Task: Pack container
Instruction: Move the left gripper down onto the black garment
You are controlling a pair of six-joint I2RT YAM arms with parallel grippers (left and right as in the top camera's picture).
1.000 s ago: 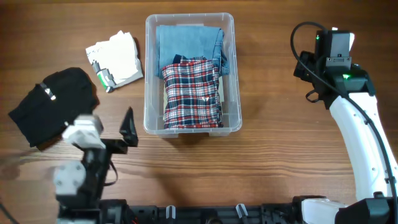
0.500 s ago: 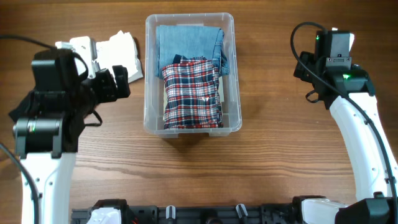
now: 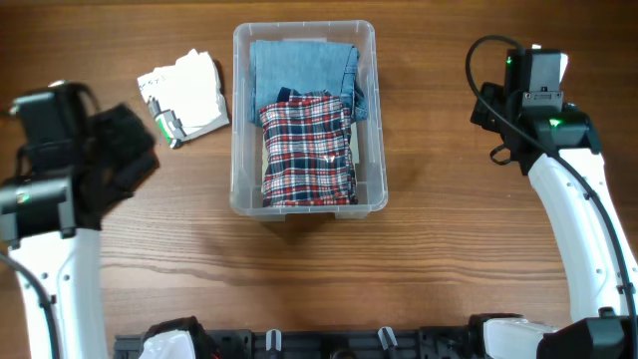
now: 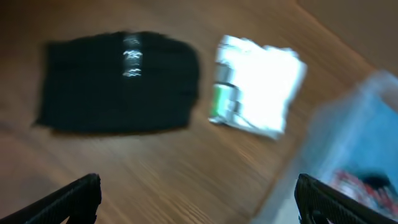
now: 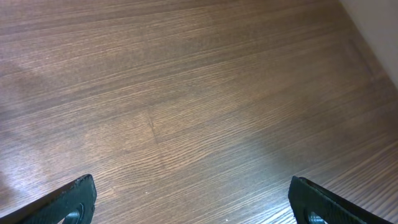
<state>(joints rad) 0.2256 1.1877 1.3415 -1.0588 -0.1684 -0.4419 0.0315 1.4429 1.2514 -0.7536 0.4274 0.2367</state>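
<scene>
The clear container (image 3: 240, 120) stands at the table's far middle. Folded blue jeans (image 3: 304, 65) and a folded red plaid shirt (image 3: 307, 150) lie inside it. A black folded garment (image 4: 118, 81) lies on the wood at the left, and my left arm (image 3: 45, 170) covers part of it in the overhead view. My left gripper (image 4: 202, 202) hangs open above bare wood, short of the garment, holding nothing; that view is blurred. A white folded item with a green patch (image 3: 187, 92) lies left of the container. My right gripper (image 5: 199, 202) is open over bare wood, far right.
My right arm (image 3: 573, 189) runs along the table's right side. The container's blurred edge (image 4: 367, 124) shows at the right of the left wrist view. A pale strip (image 5: 379, 25) beyond the wood shows in the corner of the right wrist view.
My left arm rose from the table's front, swung up beside the white item, then drew back left over the black garment. The right arm and container stayed still.
</scene>
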